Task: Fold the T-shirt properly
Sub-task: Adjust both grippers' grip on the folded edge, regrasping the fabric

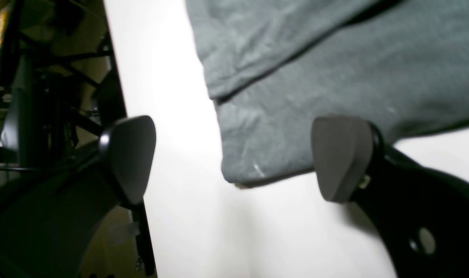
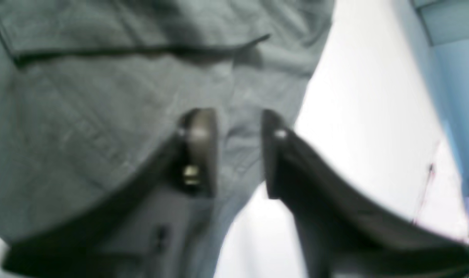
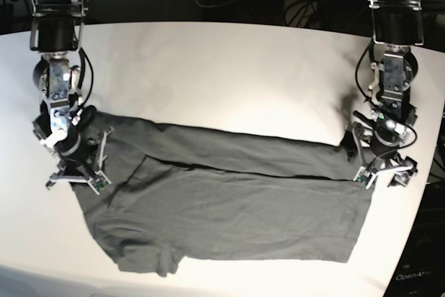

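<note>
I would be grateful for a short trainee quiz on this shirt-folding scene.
1. True or false: the left claw stands wide open.
2. What colour is the T-shirt? A dark grey; B red; C white.
3. How many garments lie on the table?

Key: 1 true; 2 A; 3 one.
</note>
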Action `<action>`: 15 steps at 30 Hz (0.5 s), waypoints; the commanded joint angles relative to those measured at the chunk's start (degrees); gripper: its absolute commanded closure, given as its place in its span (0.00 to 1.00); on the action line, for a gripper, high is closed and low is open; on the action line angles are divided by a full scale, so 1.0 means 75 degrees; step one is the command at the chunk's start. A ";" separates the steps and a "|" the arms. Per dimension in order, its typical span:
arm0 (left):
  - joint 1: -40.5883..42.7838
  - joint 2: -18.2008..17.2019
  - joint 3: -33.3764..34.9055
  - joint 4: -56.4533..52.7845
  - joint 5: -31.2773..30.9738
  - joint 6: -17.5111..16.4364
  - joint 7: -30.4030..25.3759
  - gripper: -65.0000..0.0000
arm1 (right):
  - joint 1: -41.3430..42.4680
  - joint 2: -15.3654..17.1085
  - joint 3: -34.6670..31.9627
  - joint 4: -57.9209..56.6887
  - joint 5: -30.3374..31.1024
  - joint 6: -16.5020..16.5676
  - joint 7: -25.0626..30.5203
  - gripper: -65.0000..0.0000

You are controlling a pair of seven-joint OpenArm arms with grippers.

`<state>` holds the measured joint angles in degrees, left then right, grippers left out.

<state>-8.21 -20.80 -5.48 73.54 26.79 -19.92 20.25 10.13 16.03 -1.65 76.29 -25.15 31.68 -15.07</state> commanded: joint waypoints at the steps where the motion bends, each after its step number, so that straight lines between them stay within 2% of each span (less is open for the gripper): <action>1: -0.0119 -0.0093 -0.0049 0.0141 -0.0026 0.0083 -0.0127 0.03 | 0.0155 0.0084 0.0027 0.0278 0.0018 -0.0081 -0.0001 0.88; 3: -0.0154 -0.0105 -0.0049 0.0094 -0.0026 0.0083 -0.0127 0.03 | 0.0015 0.0013 0.0038 0.0489 0.0041 -0.0081 -0.0317 1.00; 9: -0.0189 -0.0128 -0.0049 0.0082 -0.0014 0.0048 -0.0127 0.03 | -0.0524 -0.0080 0.0109 0.1157 0.0053 -0.0081 -0.0435 0.99; 15: -0.0295 -0.0163 -0.0049 0.0070 -0.0014 0.0037 -0.0127 0.03 | -0.0923 -0.0186 0.0449 0.1145 0.0077 -0.0045 -0.0376 0.99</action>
<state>-8.67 -21.10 -5.48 73.21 26.59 -20.43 20.34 1.93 14.24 1.54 83.90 -25.02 31.75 -18.98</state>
